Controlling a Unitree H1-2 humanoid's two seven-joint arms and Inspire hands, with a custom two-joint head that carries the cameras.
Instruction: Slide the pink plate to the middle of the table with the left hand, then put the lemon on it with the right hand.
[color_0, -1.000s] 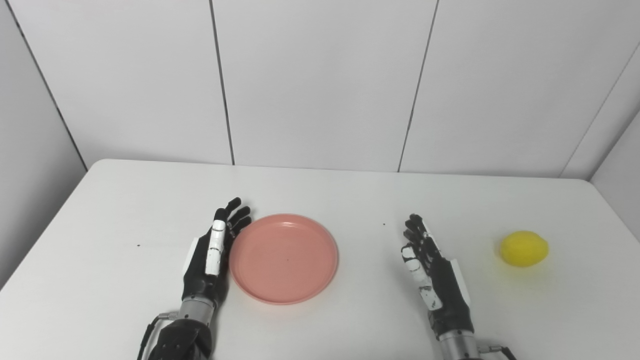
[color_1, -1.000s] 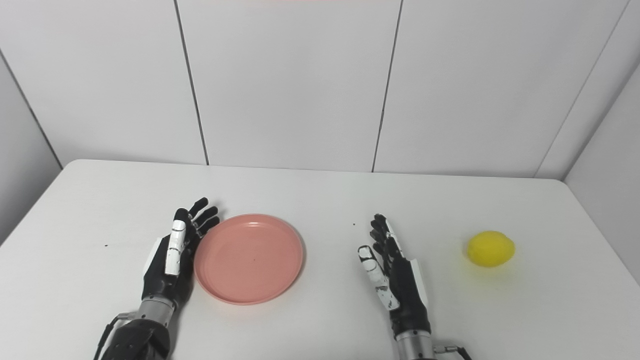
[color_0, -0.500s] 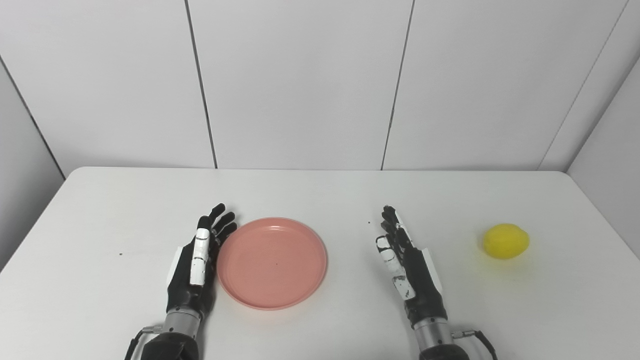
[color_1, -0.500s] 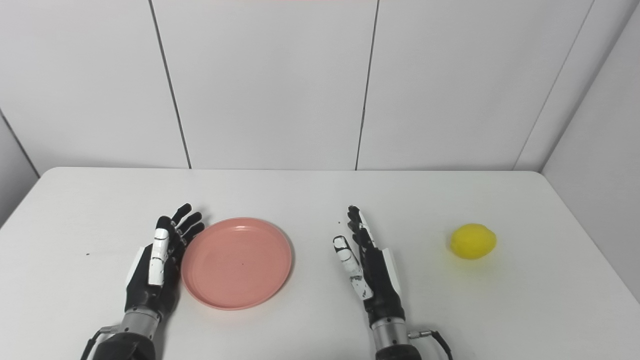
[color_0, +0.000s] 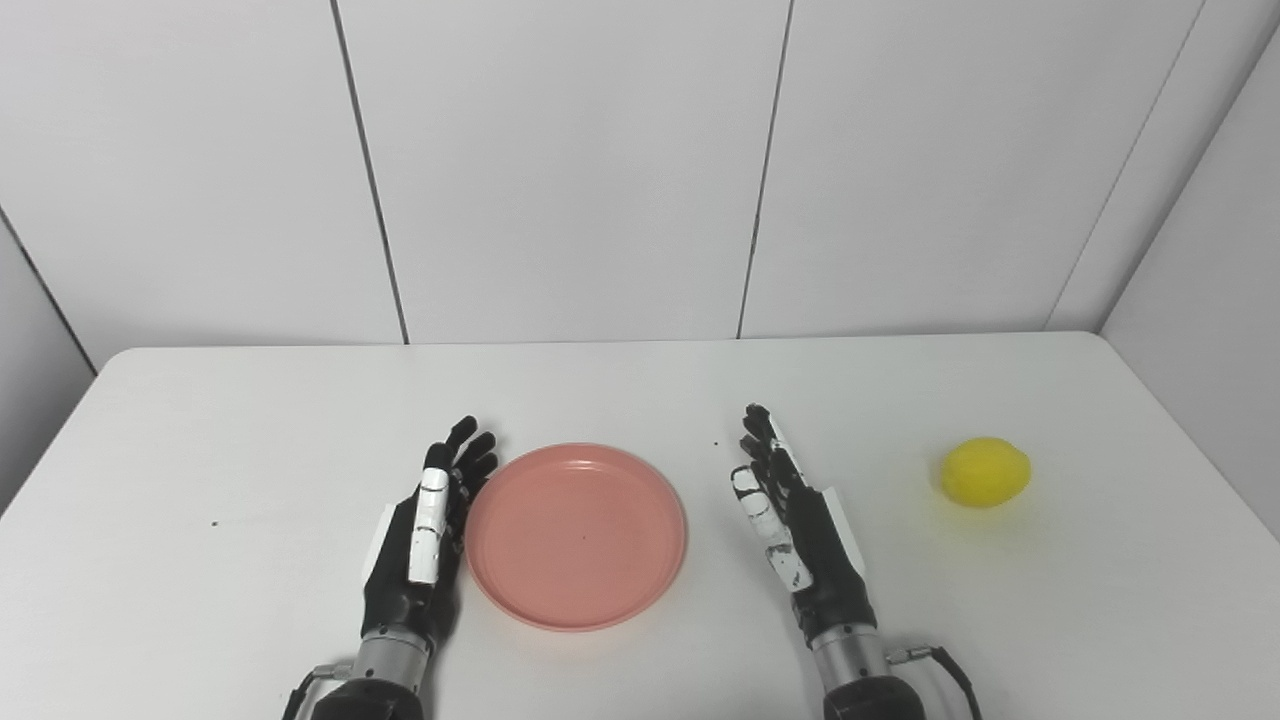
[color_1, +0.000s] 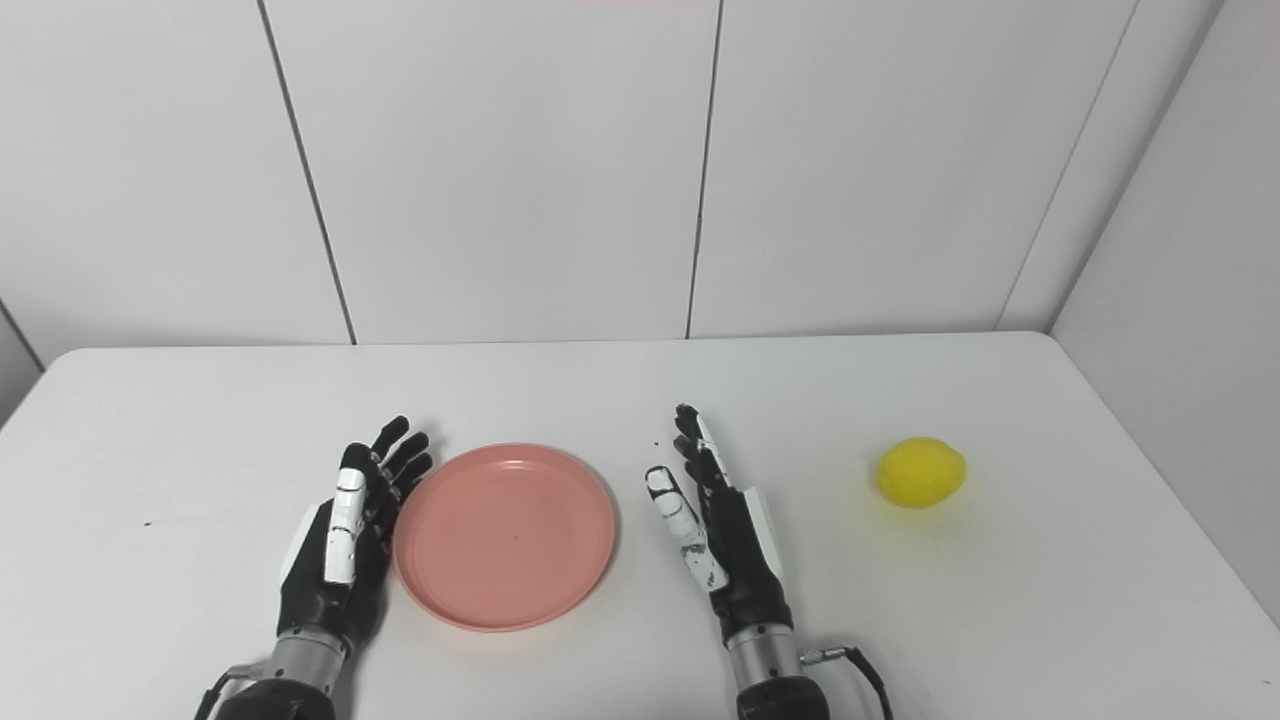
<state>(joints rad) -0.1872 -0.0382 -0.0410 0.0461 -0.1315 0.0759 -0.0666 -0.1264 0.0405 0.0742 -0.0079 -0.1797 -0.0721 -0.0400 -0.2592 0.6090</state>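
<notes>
Pink plate (color_0: 576, 537), round, smooth, shallow-rimmed, lies flat at lower centre of the frame on a white matte table (color_0: 200, 420). Left hand (color_0: 425, 535), black with white segments, stands on edge at the plate's left rim, fingers extended and slightly spread, holding nothing; contact with the rim cannot be confirmed. Right hand (color_0: 795, 525), same build, is posed edge-up right of the plate, apart from it, fingers straight, empty. Lemon (color_0: 985, 472), yellow, oval, dimpled, rests at right of frame, well apart from both hands. No legible writing.
</notes>
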